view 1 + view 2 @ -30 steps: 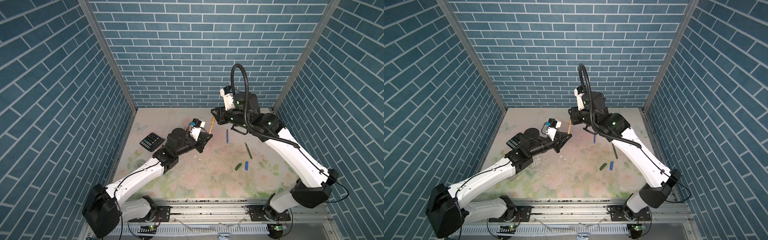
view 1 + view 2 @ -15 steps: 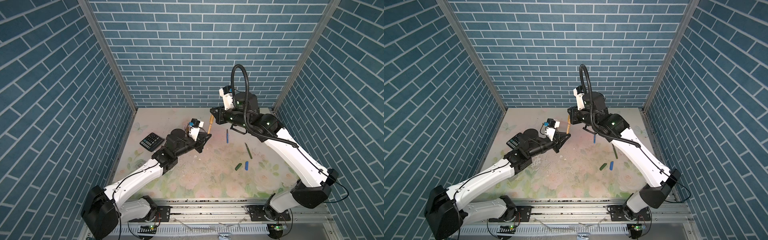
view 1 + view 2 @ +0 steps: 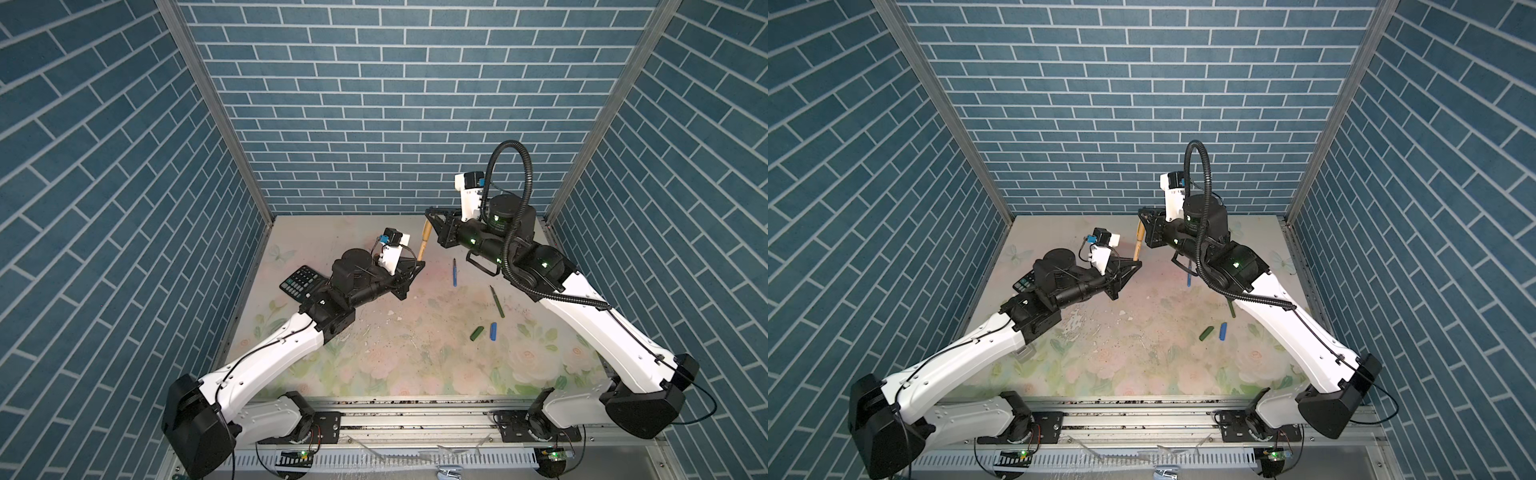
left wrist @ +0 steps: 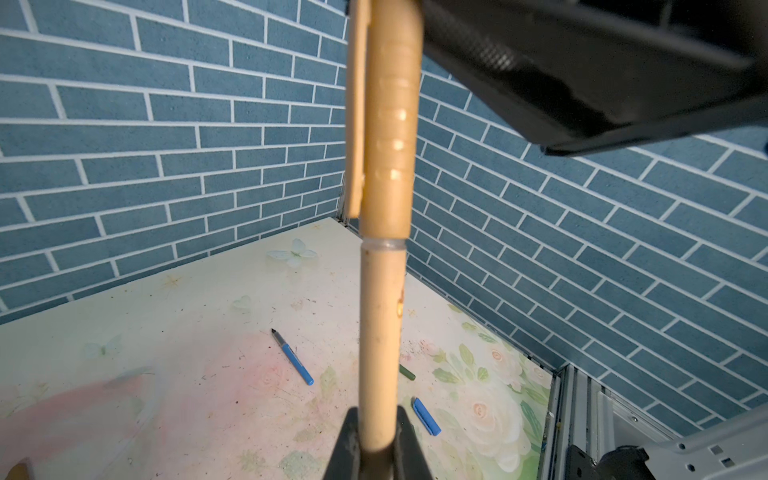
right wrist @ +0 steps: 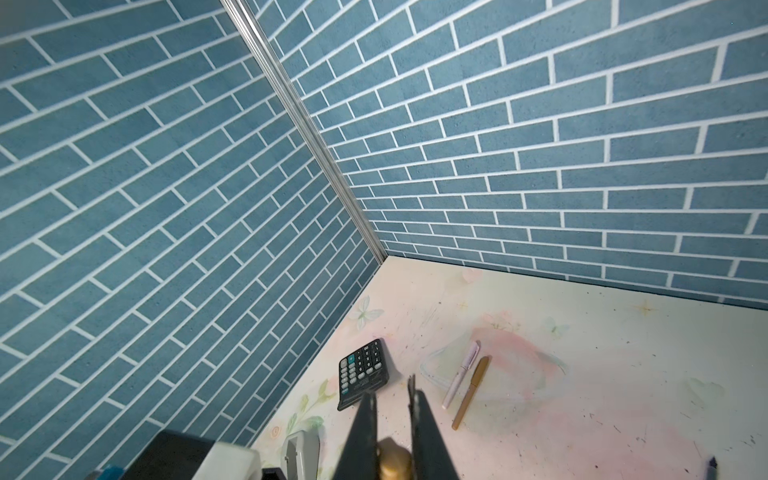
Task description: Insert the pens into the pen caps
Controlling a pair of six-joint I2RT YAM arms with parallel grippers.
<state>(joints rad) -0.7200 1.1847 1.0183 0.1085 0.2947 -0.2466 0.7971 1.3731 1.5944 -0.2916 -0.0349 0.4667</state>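
Gripping gold-brown pen [image 4: 380, 332]: left pincer [image 3: 419, 266] below, right pincer [image 3: 430, 217] on cap [image 4: 390, 124].

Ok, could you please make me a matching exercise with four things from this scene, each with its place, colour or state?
Things:
1. gold pen
2. blue pen
3. blue cap
4. calculator

Place, colour or state:
A. beside the green cap
B. black, with keys
C. held up in the air
D. lying apart, tip bare

Pairs: 1-C, 2-D, 3-A, 4-B
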